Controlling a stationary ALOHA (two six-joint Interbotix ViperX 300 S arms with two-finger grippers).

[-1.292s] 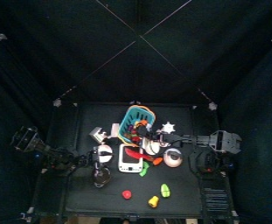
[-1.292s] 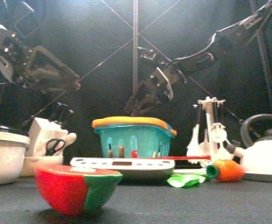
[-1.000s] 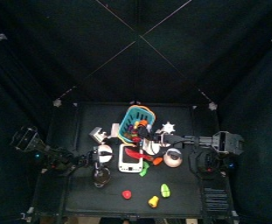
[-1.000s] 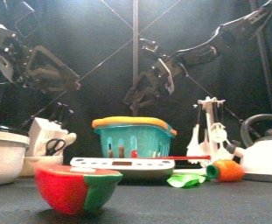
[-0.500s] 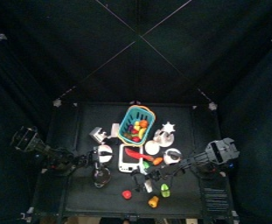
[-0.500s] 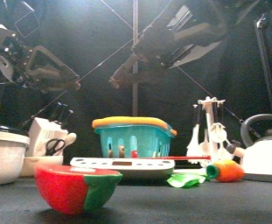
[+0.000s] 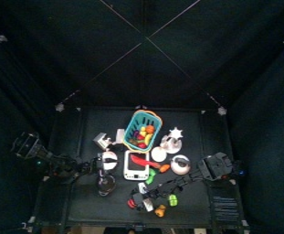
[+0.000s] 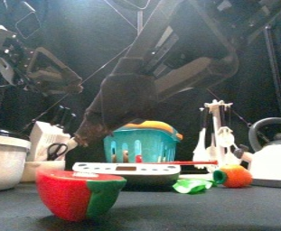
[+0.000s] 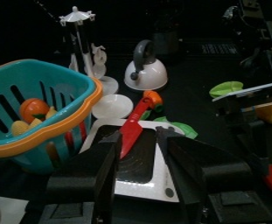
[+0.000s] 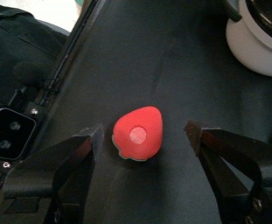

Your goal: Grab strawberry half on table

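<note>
The strawberry half point(image 10: 139, 133) is a small red rounded piece lying on the black table point(image 10: 208, 96). In the right wrist view it sits between the open jaws of my right gripper point(image 10: 142, 138), which hovers just above it without touching. From the top, the right gripper point(image 7: 142, 197) is over the strawberry half point(image 7: 133, 204) near the table's front edge. In the front view the piece point(image 8: 72, 191) stands near and large, with the right gripper point(image 8: 97, 133) above and behind it. My left gripper point(image 9: 149, 156) is open and empty, resting at the left point(image 7: 77, 170).
A teal basket point(image 7: 144, 131) with toy fruit stands at the back. A white scale with a red knife point(image 9: 136, 131) is in the middle. A kettle point(image 8: 273, 153), a white pot point(image 8: 3, 161), an orange-red piece point(image 8: 232, 176) and yellow-green pieces point(image 7: 174, 196) lie around.
My right arm has swung from over the basket at the back to the front middle and come down over the strawberry half. The left arm has not moved.
</note>
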